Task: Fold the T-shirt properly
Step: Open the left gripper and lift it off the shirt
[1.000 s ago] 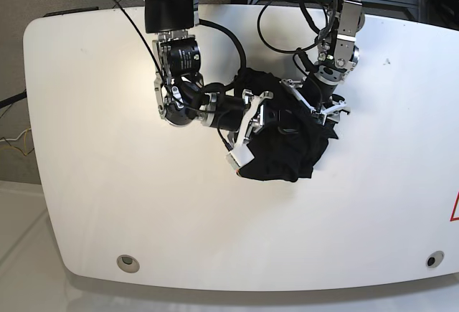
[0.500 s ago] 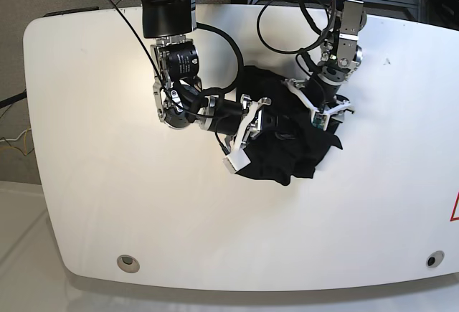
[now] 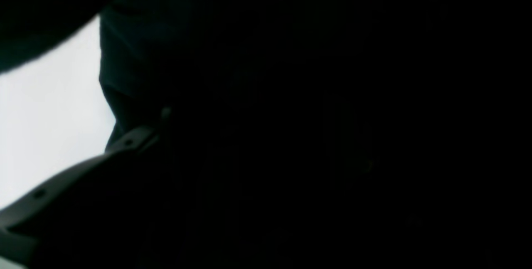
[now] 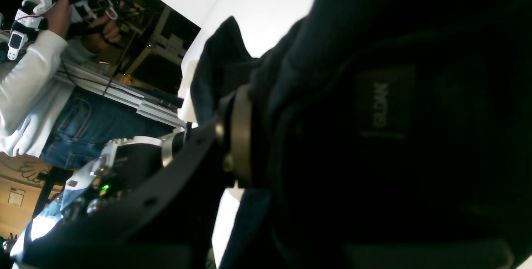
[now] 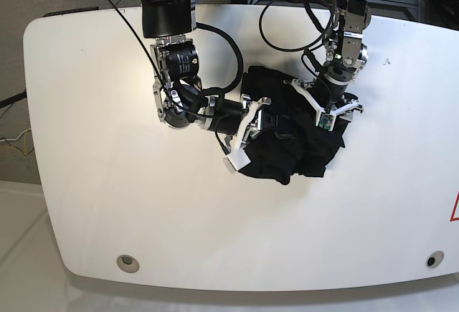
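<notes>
The black T-shirt [image 5: 294, 150] lies crumpled in a heap mid-table. My right gripper [image 5: 246, 131] comes in from the left. Its white fingers [image 5: 236, 158] straddle a thick bunch of the cloth and are closed on it. In the right wrist view the T-shirt [image 4: 374, 144] with its dark label fills the middle and right of the frame beyond one dark finger [image 4: 166, 186]. My left gripper [image 5: 327, 102] stands over the heap's upper right with its jaws spread wide and pressed into the cloth. The left wrist view is almost all dark T-shirt [image 3: 145, 61], with one finger [image 3: 62, 181] showing.
The heap sits on a white table [image 5: 107, 154] with rounded corners and two small round holes [image 5: 128, 261] near its front edge. A red mark [image 5: 455, 208] is at the right edge. Cables hang behind both arms. A person [image 4: 25, 94] stands beyond the table.
The right gripper has edged left with its bunch of cloth. The left gripper has shifted slightly right and turned. The heap has changed shape a little between them.
</notes>
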